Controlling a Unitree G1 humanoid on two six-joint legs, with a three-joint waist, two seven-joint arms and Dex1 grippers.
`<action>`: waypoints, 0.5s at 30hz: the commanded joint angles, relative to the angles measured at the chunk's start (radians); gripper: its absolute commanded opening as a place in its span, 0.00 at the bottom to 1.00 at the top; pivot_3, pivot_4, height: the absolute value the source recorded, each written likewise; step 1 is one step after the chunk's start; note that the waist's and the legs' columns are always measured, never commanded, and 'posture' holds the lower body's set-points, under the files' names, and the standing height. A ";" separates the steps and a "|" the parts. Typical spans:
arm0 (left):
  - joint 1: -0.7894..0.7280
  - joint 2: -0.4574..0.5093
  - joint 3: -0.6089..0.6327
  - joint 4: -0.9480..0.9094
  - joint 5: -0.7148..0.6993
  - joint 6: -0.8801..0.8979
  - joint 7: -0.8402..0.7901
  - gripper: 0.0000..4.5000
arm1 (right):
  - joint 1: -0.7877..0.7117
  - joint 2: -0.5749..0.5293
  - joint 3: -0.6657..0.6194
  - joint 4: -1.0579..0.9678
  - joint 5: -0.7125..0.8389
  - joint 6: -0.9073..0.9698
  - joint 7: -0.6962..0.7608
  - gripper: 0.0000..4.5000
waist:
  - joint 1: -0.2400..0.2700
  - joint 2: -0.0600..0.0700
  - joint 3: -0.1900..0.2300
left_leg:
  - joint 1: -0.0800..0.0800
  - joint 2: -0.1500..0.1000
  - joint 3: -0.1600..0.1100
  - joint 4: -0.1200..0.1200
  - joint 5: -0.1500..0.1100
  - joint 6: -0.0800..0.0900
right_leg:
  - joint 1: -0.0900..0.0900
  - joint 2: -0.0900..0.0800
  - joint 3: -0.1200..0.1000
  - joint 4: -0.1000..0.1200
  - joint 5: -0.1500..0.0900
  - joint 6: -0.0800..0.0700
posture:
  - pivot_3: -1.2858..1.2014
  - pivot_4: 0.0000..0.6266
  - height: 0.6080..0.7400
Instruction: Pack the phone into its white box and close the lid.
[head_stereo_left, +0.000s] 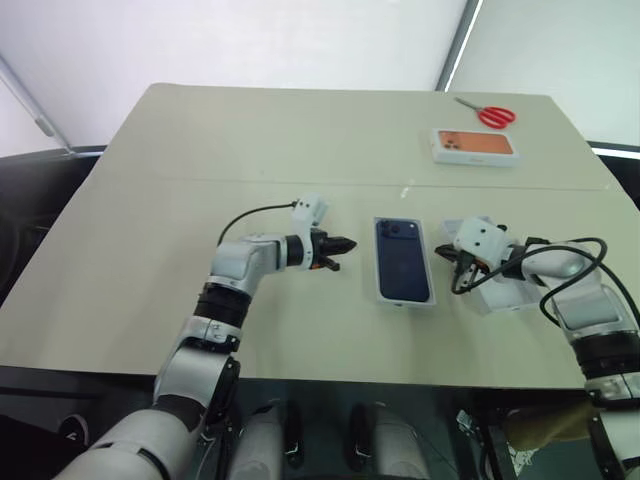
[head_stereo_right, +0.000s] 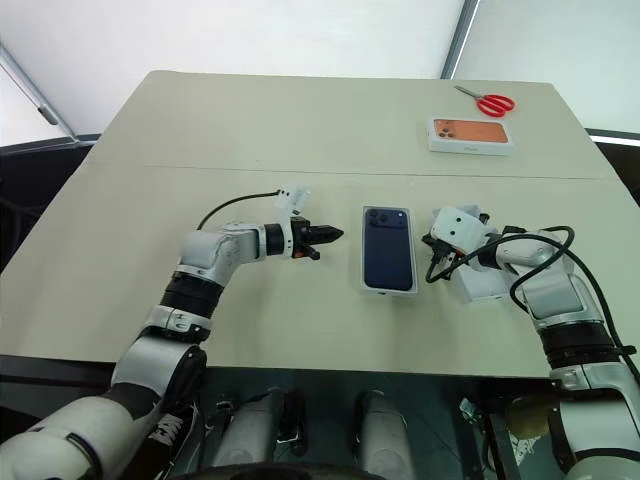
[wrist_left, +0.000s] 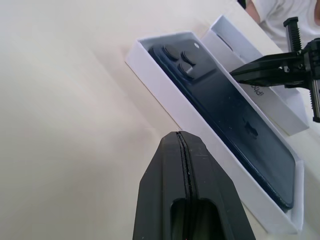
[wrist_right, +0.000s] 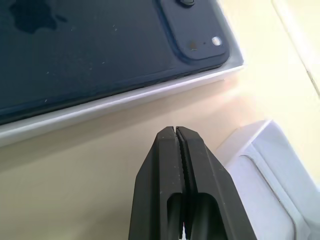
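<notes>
Beige tabletop (head_stereo_left: 200, 200) carries everything, with a white box showing an orange phone picture (head_stereo_left: 475, 146) and red-handled scissors (head_stereo_left: 492, 115) well apart at its far right corner. Both arms reach in low from the near edge. At the middle lies the white box (head_stereo_left: 405, 262), and the phone (head_stereo_left: 402, 260) already rests inside it, back up, camera cluster at the far end. Just right of the box, partly under the right arm, lies the lid (head_stereo_left: 500, 295), open side up in the left wrist view. The left gripper (head_stereo_left: 340, 243) hovers just left of the box with its fingers pressed together and empty; the right gripper (head_stereo_left: 452, 258), likewise closed on nothing, sits between box and lid. Packing looks done, so closing is the step in hand. Next the right gripper must part its fingers, take a lid wall, turn the lid over and lower it squarely onto the box
</notes>
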 joint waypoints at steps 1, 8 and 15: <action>-0.010 0.012 0.043 -0.049 -0.031 -0.020 0.009 0.00 | -0.047 0.019 0.002 0.068 -0.047 -0.029 -0.086 0.01 | 0.001 0.000 0.000 | 0.000 0.000 0.000 0.000 0.000 0.000 | 0.000 0.000 0.000 0.000 0.000 0.000 | 0.52 0.24 0.98; 0.025 0.027 0.057 -0.141 -0.058 0.020 0.026 0.00 | -0.129 0.037 0.023 0.200 -0.106 -0.068 -0.179 0.01 | 0.004 0.000 0.000 | 0.000 0.000 0.000 0.001 0.000 0.000 | 0.001 0.000 0.000 0.000 0.000 0.000 | 0.52 0.24 0.98; 0.060 0.089 0.069 -0.217 -0.093 -0.007 -0.011 0.00 | -0.143 0.034 0.015 0.198 -0.083 -0.082 -0.151 0.01 | -0.002 0.000 0.000 | -0.001 0.002 0.000 0.006 0.000 0.000 | 0.002 0.002 0.000 0.001 0.000 0.000 | 0.52 0.24 0.98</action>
